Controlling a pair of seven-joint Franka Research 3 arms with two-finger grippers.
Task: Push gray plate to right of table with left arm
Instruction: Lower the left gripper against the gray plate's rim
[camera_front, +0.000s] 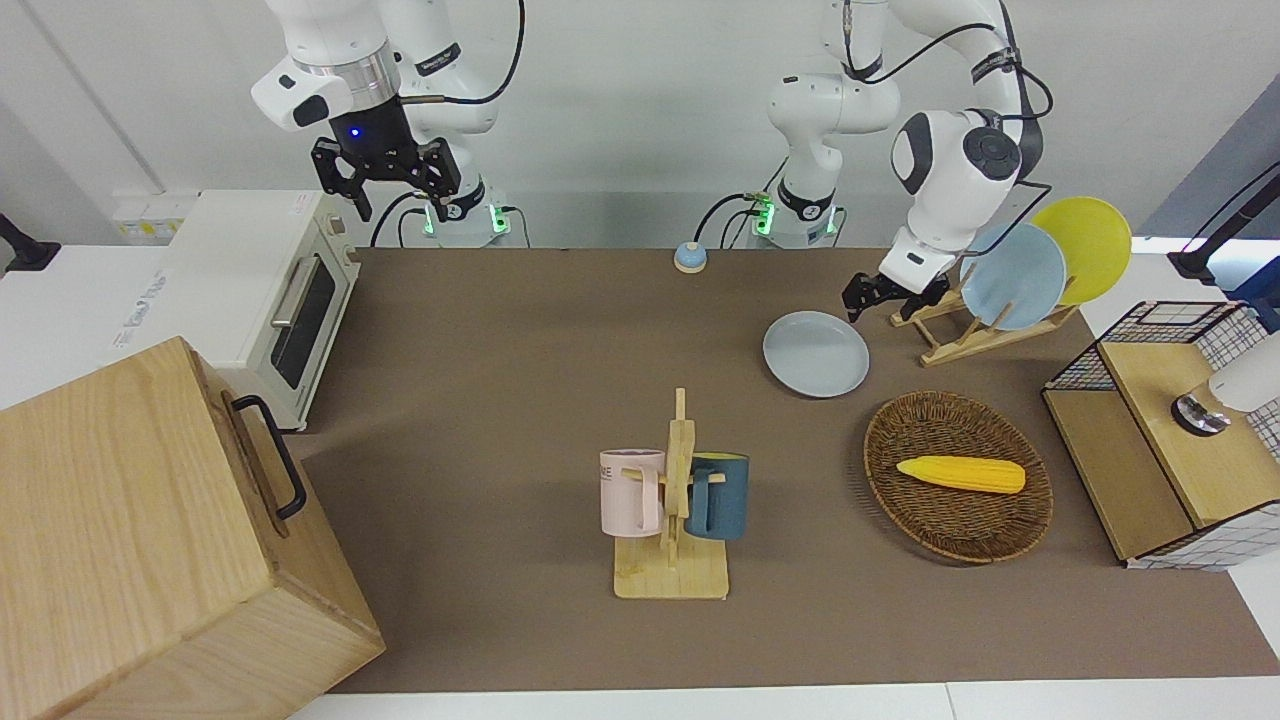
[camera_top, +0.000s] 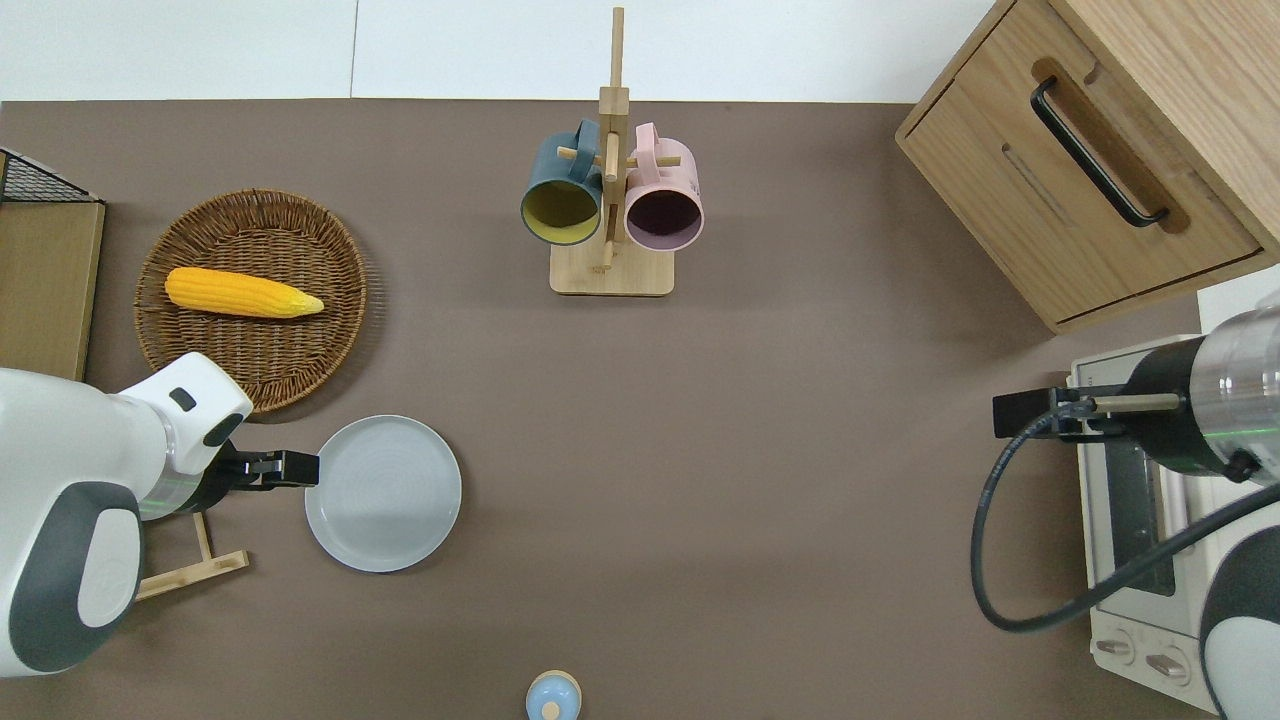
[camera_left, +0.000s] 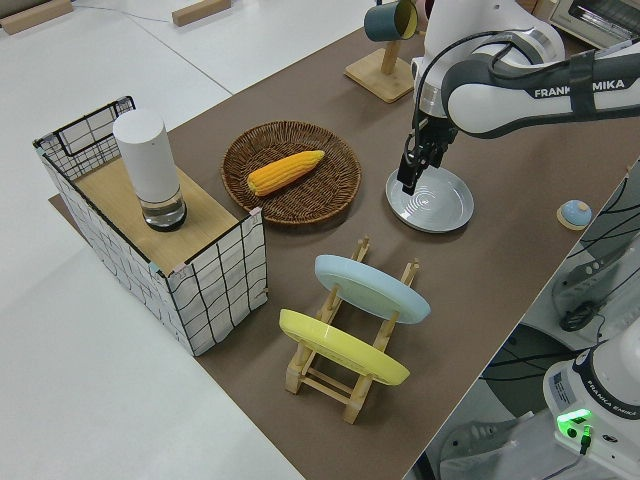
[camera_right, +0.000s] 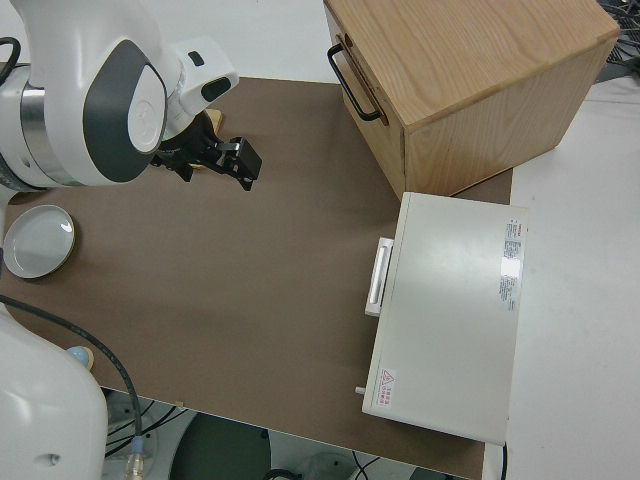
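The gray plate (camera_front: 816, 353) lies flat on the brown table (camera_front: 520, 380), between the robots and the wicker basket; it also shows in the overhead view (camera_top: 383, 493) and the left side view (camera_left: 432, 200). My left gripper (camera_front: 866, 298) is still well above the table, near the plate's rim, on the side toward the left arm's end of the table, as the overhead view (camera_top: 303, 468) and the left side view (camera_left: 407, 183) show. It does not touch the rim. My right arm is parked, its gripper (camera_front: 400, 200) open and empty.
A wooden rack (camera_front: 960, 330) holding a sky-blue plate (camera_front: 1012, 275) and a yellow plate (camera_front: 1090, 245) stands beside the left gripper. A wicker basket (camera_front: 958, 520) holds a corn cob (camera_front: 960, 473). A mug rack (camera_front: 672, 530), wooden cabinet (camera_front: 150, 540) and toaster oven (camera_front: 255, 290) stand toward the right arm's end.
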